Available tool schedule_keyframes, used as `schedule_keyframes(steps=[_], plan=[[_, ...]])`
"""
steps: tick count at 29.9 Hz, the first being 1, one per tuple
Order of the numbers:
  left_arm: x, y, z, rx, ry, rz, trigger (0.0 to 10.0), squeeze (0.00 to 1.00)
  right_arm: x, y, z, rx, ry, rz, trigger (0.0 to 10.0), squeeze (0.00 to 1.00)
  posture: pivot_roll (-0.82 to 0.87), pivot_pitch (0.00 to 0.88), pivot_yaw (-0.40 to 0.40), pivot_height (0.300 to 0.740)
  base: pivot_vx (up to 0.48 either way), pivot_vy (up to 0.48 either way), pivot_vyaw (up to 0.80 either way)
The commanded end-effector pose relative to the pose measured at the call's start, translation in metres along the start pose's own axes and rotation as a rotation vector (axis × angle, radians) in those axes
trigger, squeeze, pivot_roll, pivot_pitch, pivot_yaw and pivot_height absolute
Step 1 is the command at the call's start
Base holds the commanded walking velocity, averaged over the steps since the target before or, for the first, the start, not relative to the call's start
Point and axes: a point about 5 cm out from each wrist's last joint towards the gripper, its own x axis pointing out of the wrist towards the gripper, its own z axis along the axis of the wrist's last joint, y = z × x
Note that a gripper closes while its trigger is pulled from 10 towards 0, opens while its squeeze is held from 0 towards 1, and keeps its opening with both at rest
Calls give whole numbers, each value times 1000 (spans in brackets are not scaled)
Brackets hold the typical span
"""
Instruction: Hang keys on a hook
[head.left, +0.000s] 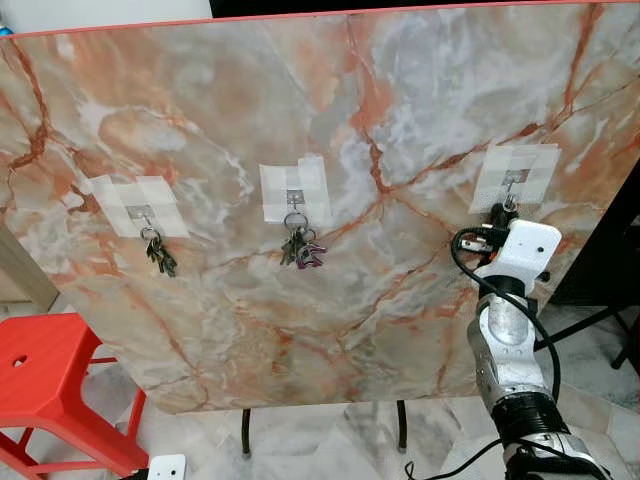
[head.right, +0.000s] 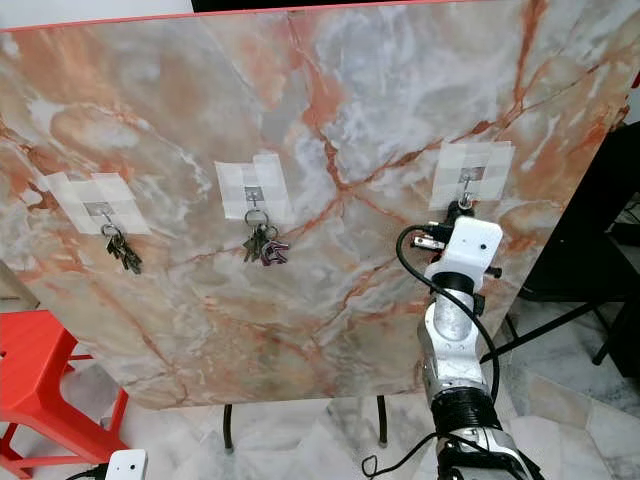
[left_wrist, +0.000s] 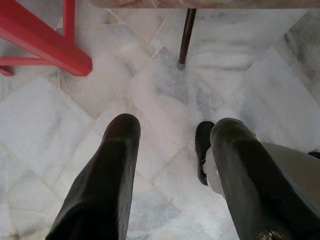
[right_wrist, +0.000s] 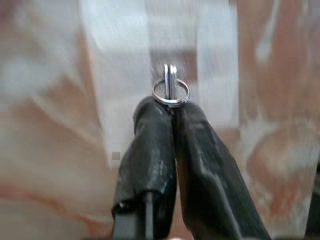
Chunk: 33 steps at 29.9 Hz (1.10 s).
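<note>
Marble board stands upright, w/ three taped hooks across it. Left hook already carries keys; mid hook carries a second bunch w/ a purple tag. Right hook has the held key ring on it, so that's the target.

R gripper is raised to the board just below the right hook, arm reaching up from low right. Fingers are clenched tight on a key ring, pinched at its lower edge so the loop stands proud above the tips. Makes sense: an exposed loop is what has to slip over the hook. In the wrist view the ring sits right in front of the tape patch, w/ the hook through it; the board behind is blurred. The keys below the ring are hidden by the fingers.

L gripper hangs idle pointing at the floor, fingers spread, holding nothing. Red stool stands near left, beside the board.

Judgement: the step in hand is at the hook itself, i.e. the loop is over the hook tip, still held. Risk: ring slides off the pinch or misses the small hook.
</note>
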Motion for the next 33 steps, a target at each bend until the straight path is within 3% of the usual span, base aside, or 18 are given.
schedule_keyframes(steps=[1, 8, 10, 11, 12, 13, 14, 15, 16, 17, 18, 20, 21, 23, 25, 28, 30, 33], plan=[[-1, 3, -2, 25, 9, 6, 10000, 0, 3, 5, 19, -33, -111, 46, 10000, 0, 39, 0, 52, 740, 0, 0, 0], [-1, 4, -2, 26, 9, 6, 10000, 0, 5, 1, 50, -100, -263, 13, 10000, 0, 39, 0, 54, 740, 0, 0, 0], [-1, 5, -1, 28, 9, 6, 10000, 0, -3, -33, 58, -169, -274, -190, 10000, 0, 30, 0, 56, 740, 0, 0, 0], [-1, 5, -1, 28, 9, 6, 10000, 0, -3, -33, 58, -169, -274, -190, 10000, 0, 30, 0, 56, 740, 0, 0, 0], [-1, 5, -1, 29, 9, 6, 10000, 0, -7, -45, 54, -192, -246, -252, 10000, 0, 25, 0, 57, 740, 0, 0, 0], [-1, 5, -1, 30, 10, 5, 10000, 0, -15, -62, 36, -191, -148, -338, 10000, 0, 22, 0, 57, 740, 0, 0, 0], [-1, 5, -1, 30, 10, 5, 10000, 0, -15, -62, 36, -191, -148, -338, 10000, 0, 22, 0, 57, 740, 0, 0, 0], [0, 5, -1, 31, 10, 4, 10000, 0, -29, -83, -2, -77, 65, -461, 10000, 0, 24, 0, 57, 740, 0, 0, 0], [0, 4, -1, 32, 10, 3, 10000, 0, -42, -94, -28, 0, 200, -545, 10000, 0, 24, 0, 56, 740, 0, 0, 0], [0, 4, -1, 32, 10, 3, 10000, 0, -42, -94, -28, 0, 200, -545, 10000, 0, 24, 0, 56, 740, 0, 0, 0], [0, 4, -1, 33, 9, 2, 10000, 0, -55, -100, -48, 52, 305, -606, 10000, 0, 25, 0, 55, 740, 0, 0, 0], [0, 3, 0, 32, 7, 2, 10000, 0, -78, -100, -80, 111, 487, -620, 10000, 0, 27, 0, 55, 740, 0, 0, 0], [0, 3, 1, 32, 6, 2, 10000, 0, -92, -94, -101, 127, 633, -587, 10000, 0, 25, 0, 56, 740, 0, 0, 0], [0, 3, 1, 32, 6, 2, 10000, 0, -92, -94, -101, 127, 633, -587, 10000, 0, 25, 0, 56, 740, 0, 0, 0], [1, 2, 2, 31, 4, 2, 10000, 0, -142, -77, -144, 177, 992, -533, 10000, 0, 26, 0, 57, 740, 0, 0, 0], [1, 1, 3, 28, -1, 3, 10000, 0, -149, -73, -147, 163, 1029, -531, 10000, 0, 42, 0, 58, 740, 0, 0, 0], [1, 2, 4, 30, -5, 6, 10000, 0, -129, -66, -134, 126, 915, -495, 10000, 0, 29, 0, 63, 740, 0, 0, 0], [1, 3, 4, 32, -4, 5, 10000, 0, -116, -67, -125, 92, 839, -482, 10000, 0, 29, 0, 63, 740, 0, 0, 0]])
